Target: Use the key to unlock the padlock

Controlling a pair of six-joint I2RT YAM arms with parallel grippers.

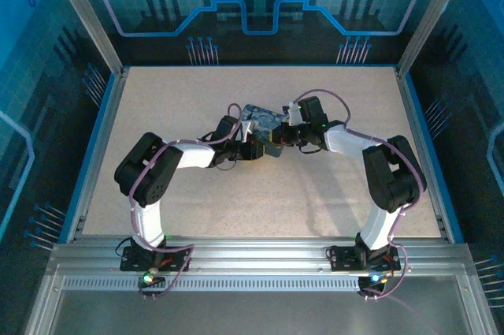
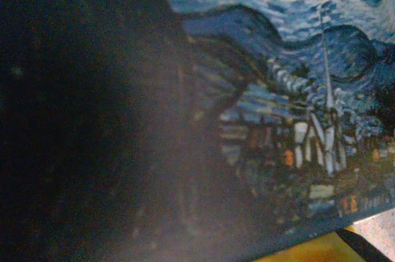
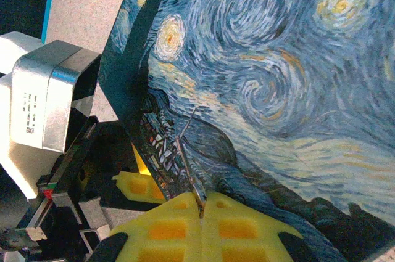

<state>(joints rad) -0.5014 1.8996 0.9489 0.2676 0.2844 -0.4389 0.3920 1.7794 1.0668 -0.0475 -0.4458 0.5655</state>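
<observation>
The dark blue swirl-patterned box (image 1: 264,118) lies at the table's middle, where both arms meet. My right gripper (image 3: 202,209) is shut, its yellow pads (image 3: 247,231) pinching the key (image 3: 188,163), a thin metal sliver that points up along the box's (image 3: 278,58) painted face. My left gripper (image 1: 256,148) is pressed against the box (image 2: 296,89), whose painted side sits blurred and very close in the left wrist view. One of its yellow fingers (image 3: 133,185) sits behind the box's lower edge. Its jaws are partly open; whether they are moving is unclear. The padlock is hidden.
The speckled table (image 1: 197,201) stretches out around the box on all sides. Blue rails and glass walls (image 1: 102,114) bound it at left, right and back. The left arm's silver wrist housing (image 3: 46,98) sits close beside the box.
</observation>
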